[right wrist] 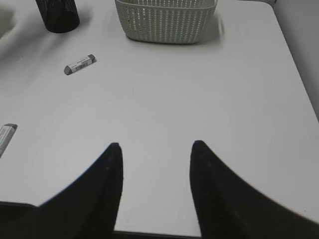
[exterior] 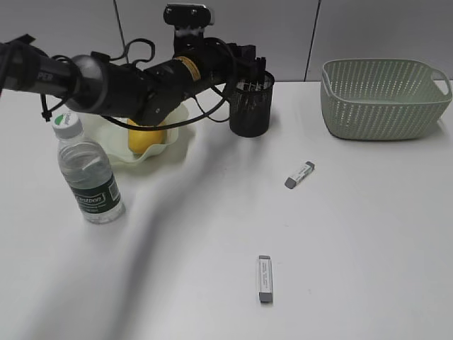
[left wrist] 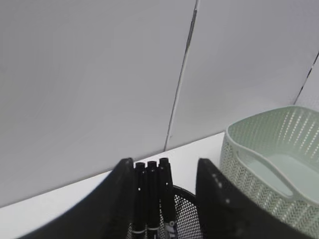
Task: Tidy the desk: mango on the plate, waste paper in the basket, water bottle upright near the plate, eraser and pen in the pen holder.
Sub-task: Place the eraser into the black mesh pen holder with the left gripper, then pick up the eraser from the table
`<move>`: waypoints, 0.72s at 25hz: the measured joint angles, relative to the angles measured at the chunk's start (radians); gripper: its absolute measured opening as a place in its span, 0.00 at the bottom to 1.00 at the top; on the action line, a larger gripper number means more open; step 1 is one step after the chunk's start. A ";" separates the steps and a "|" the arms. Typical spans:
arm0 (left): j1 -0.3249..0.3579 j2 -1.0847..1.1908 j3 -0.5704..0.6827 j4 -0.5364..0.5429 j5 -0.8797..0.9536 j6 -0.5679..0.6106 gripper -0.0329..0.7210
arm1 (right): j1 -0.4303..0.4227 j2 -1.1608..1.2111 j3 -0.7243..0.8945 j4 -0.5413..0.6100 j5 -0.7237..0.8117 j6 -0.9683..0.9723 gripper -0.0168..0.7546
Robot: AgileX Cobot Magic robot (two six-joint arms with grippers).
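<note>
My left gripper (exterior: 253, 67) hangs over the black mesh pen holder (exterior: 251, 106), jaws open (left wrist: 166, 161). Three black pens (left wrist: 152, 189) stand between the jaws, leaning by the left finger, their lower ends in the pen holder (left wrist: 184, 214). The mango (exterior: 145, 139) lies on the wavy pale-green plate (exterior: 180, 145). The water bottle (exterior: 88, 173) stands upright in front of the plate. Two erasers lie on the desk: one mid-table (exterior: 299, 174) (right wrist: 79, 64), one near the front (exterior: 264, 278) (right wrist: 5, 137). My right gripper (right wrist: 155, 147) is open and empty above bare desk. The waste paper is not visible.
The green woven basket (exterior: 386, 99) stands at the back right; it also shows in the left wrist view (left wrist: 239, 149) and the right wrist view (right wrist: 167, 20). The left arm stretches across the plate. A grey wall runs behind the desk.
</note>
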 joint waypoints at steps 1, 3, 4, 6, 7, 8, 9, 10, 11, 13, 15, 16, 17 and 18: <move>-0.003 -0.024 0.000 0.009 0.062 0.000 0.45 | 0.000 0.000 0.000 0.000 0.000 0.000 0.49; -0.011 -0.103 0.000 0.022 0.241 0.000 0.42 | 0.000 0.000 0.000 0.000 0.000 0.000 0.49; -0.015 -0.140 0.000 0.025 0.360 0.000 0.40 | 0.000 0.000 0.000 0.000 0.000 0.000 0.49; -0.019 -0.221 -0.001 0.019 0.582 0.000 0.37 | 0.000 0.000 0.000 0.000 0.000 0.000 0.49; -0.019 -0.255 -0.002 0.021 0.699 0.013 0.36 | 0.000 0.000 0.000 0.000 0.000 0.000 0.49; -0.019 -0.280 -0.002 0.021 0.810 0.045 0.36 | 0.000 0.000 0.000 0.000 0.000 0.000 0.49; -0.019 -0.308 0.003 0.020 0.890 0.090 0.35 | 0.000 0.000 0.000 0.000 0.000 0.000 0.49; -0.017 -0.339 0.019 0.014 0.962 0.130 0.35 | 0.000 0.000 0.000 0.000 0.000 0.000 0.49; -0.017 -0.370 0.048 0.004 1.015 0.173 0.35 | 0.000 0.000 0.000 0.000 0.000 0.000 0.49; -0.017 -0.464 0.132 -0.028 1.067 0.227 0.36 | 0.000 0.000 0.000 0.000 0.000 0.000 0.49; -0.017 -0.574 0.258 -0.051 1.088 0.250 0.36 | 0.000 0.000 0.000 0.000 0.000 0.000 0.49; -0.017 -0.641 0.317 -0.061 1.095 0.256 0.36 | 0.000 0.000 0.000 0.000 0.000 0.000 0.49; -0.017 -0.711 0.390 -0.067 1.107 0.259 0.36 | 0.000 0.000 0.000 0.000 0.000 0.000 0.49; -0.017 -0.782 0.461 -0.074 1.125 0.260 0.36 | 0.000 0.000 0.000 0.000 0.000 0.000 0.49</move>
